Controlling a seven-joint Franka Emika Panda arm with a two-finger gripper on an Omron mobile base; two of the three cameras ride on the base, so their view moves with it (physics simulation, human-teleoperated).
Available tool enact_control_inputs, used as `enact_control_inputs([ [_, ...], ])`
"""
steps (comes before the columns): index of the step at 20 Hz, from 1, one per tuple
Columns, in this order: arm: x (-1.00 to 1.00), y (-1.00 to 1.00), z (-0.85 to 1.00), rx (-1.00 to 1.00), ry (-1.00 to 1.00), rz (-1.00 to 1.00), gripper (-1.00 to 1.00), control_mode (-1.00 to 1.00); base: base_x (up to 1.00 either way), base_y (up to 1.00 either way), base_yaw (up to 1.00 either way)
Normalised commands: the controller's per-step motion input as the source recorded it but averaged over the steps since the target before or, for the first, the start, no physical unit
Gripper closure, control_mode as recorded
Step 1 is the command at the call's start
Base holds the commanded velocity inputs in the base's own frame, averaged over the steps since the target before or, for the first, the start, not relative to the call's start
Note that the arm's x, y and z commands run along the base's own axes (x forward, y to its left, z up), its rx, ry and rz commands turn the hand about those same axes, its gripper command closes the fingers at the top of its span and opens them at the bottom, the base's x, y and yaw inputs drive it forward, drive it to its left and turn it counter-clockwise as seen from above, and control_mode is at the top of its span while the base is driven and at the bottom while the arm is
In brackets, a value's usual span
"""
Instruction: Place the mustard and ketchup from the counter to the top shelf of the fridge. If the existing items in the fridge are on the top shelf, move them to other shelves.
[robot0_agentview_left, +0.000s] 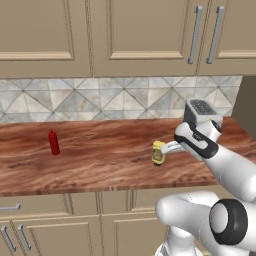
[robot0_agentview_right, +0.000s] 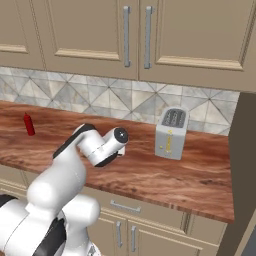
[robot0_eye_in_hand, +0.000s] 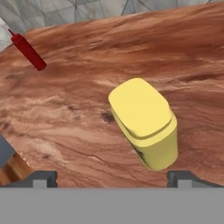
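We're right at the start here: both bottles stand on the surface (robot0_agentview_left: 100, 160) and nothing has gone to the fridge yet. The mustard (robot0_agentview_left: 158, 152) stands upright toward the surface's front edge, about midway along what we see, and our tool (robot0_agentview_left: 165, 149) is right beside it, spread wide and released, gripping nothing. From the hand view the mustard (robot0_eye_in_hand: 146, 124) sits just ahead between the two fingertips (robot0_eye_in_hand: 43, 178), not touched as far as we can tell. The ketchup (robot0_agentview_left: 53, 142) waits upright well apart, further along toward the left end, nearer the back edge. Still to come, we judge: grab the mustard, carry it over, come back for the ketchup, and check the top shelf. As for labels, the mustard's front shows a dark patch, too small to read; the ketchup shows no writing.
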Motion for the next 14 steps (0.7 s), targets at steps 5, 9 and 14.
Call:
enact_control_inputs([
  [5,0.06,0.00,-0.06,0.00,0.00,0.00,-1.00,-1.00,0.00,0.00,0.00],
  [9,0.11,0.00,-0.09,0.00,0.00,0.00,-1.00,-1.00,0.00,0.00,0.00],
  [14,0.19,0.00,-0.07,0.00,0.00,0.00,-1.00,-1.00,0.00,0.00,0.00],
])
